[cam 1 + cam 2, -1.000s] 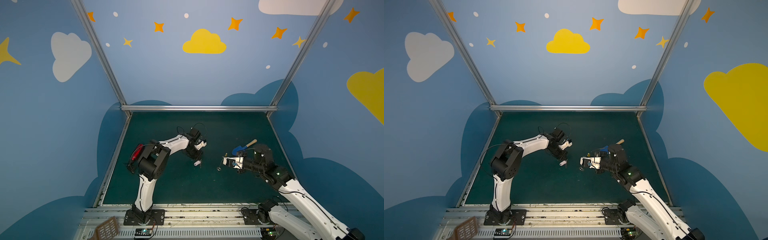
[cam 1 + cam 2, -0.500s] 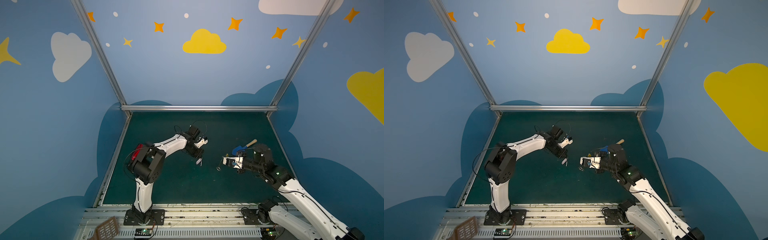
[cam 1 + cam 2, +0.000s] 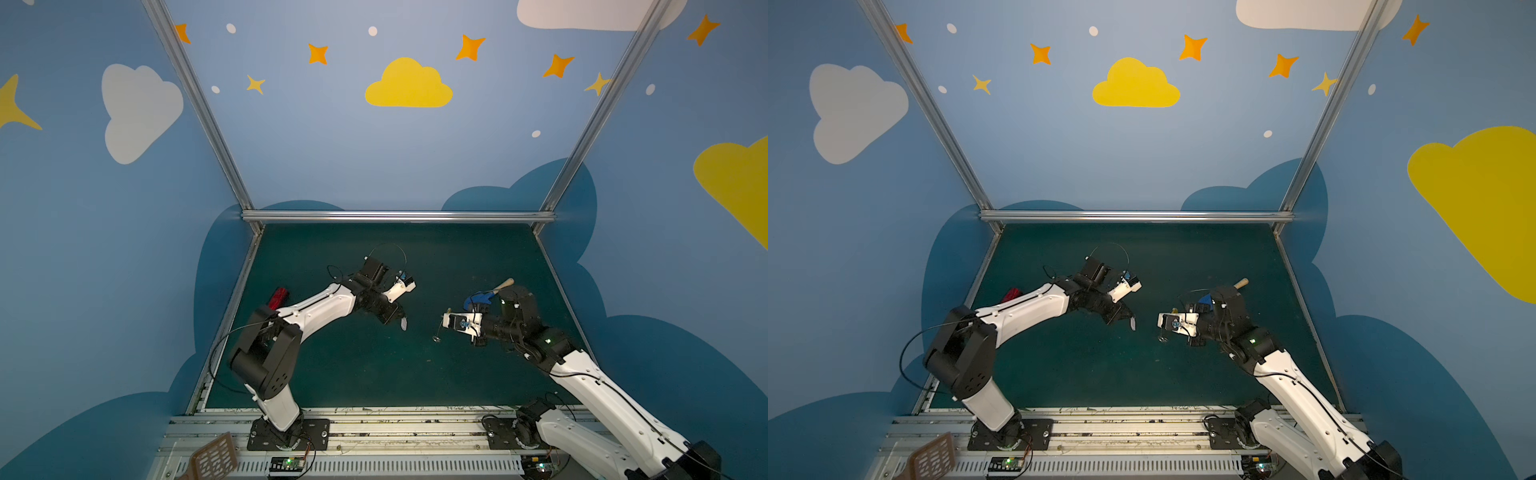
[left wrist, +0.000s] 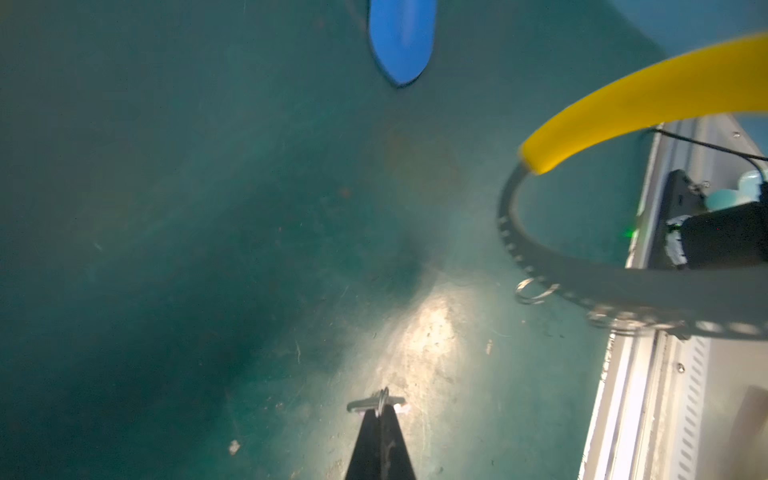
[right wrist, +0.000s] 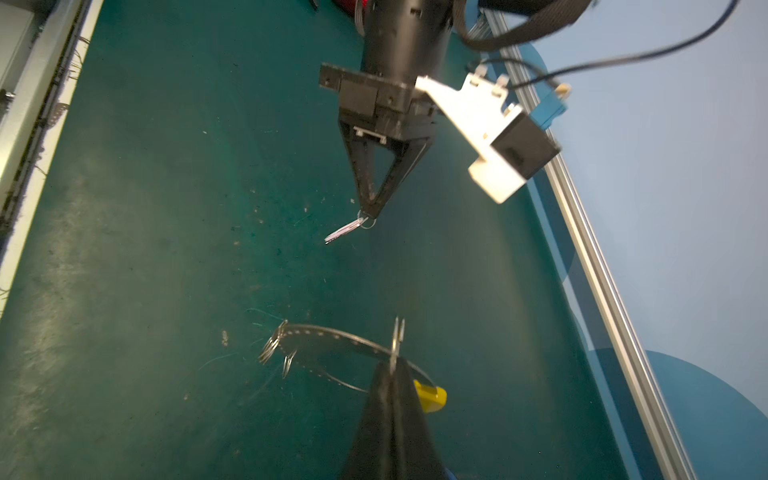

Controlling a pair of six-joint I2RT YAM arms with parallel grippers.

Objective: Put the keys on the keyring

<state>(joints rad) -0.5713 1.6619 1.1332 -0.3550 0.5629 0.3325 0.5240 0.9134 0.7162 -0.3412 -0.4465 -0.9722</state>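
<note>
Blue walls [image 3: 374, 166] painted with clouds and stars enclose a dark green mat [image 3: 353, 374]. In both top views the left gripper [image 3: 397, 321] [image 3: 1128, 317] hangs above the mat with its jaws pinched together, and the keys [image 3: 403, 323] [image 3: 1133, 323] dangle from its tip. Opposite its tip, across open mat, the right gripper [image 3: 443, 331] [image 3: 1168, 332] is mostly hidden under its white camera mount [image 3: 461, 322]. The keyring [image 3: 439, 330] [image 3: 1163, 334] shows edge-on at that gripper's tip. A blue toy shovel [image 3: 481, 297] lies just behind the right gripper.

From the left wrist, the left gripper [image 4: 380, 409] is closed on the split loop of the keys [image 4: 365, 404], with the silver key lying crosswise at the fingertips. Ahead of it and off to one side the keyring [image 4: 623, 291] floats above the mat, its grey band dotted with holes, its yellow arc [image 4: 644, 99] farthest from the tip and a silver loop [image 4: 534, 291] on the near edge. The right arm's base is dark behind it.

From the right wrist, the right gripper [image 5: 395, 362] is clamped narrow on the keyring [image 5: 328, 336], which juts out flat past its fingertips. Silver loops [image 5: 274, 347] sit at the far end, and the yellow arc [image 5: 432, 397] is beside the fingers. Straight ahead, well apart, the left gripper [image 5: 369, 212] points back, with the keys [image 5: 345, 230] hanging from its closed tip.
</note>
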